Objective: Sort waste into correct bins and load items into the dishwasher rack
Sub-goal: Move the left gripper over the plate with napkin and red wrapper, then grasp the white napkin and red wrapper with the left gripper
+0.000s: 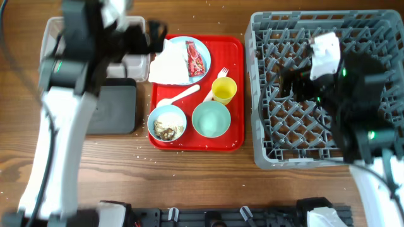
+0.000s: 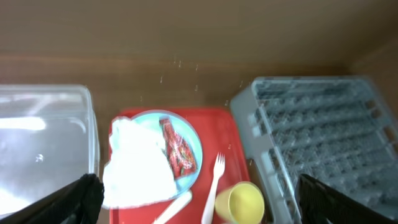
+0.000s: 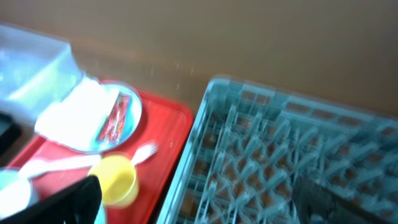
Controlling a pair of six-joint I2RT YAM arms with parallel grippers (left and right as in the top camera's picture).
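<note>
the left gripper (image 2: 199,186) hangs over the 12 o'clock end of the red tray (image 1: 237,88), its two dark fingers (image 2: 81,199) spread wide with nothing held between them. the pale blue plate (image 2: 191,134) lies below and ahead of it, carrying a crumpled white napkin (image 1: 167,66) and a small red wrapper (image 1: 196,62). the left arm, blurred, reaches up from 7 o'clock across the black tray (image 1: 117,107) and the clear tub (image 2: 37,124). toward 6 o'clock from the plate are the white fork (image 2: 214,180), the yellow cup (image 1: 224,90) and the white spoon (image 1: 180,96), then two blue-green bowls: one (image 1: 151,120) holding beige food scraps (image 1: 168,130), one (image 1: 211,119) empty. at 3 o'clock of the red tray sits the grey dishwasher rack (image 1: 271,145). the right arm rises from 5 o'clock and bends over the rack. the right gripper (image 3: 205,199) is above the lattice, parted wide, gripping nothing and well apart from the tray's items.
</note>
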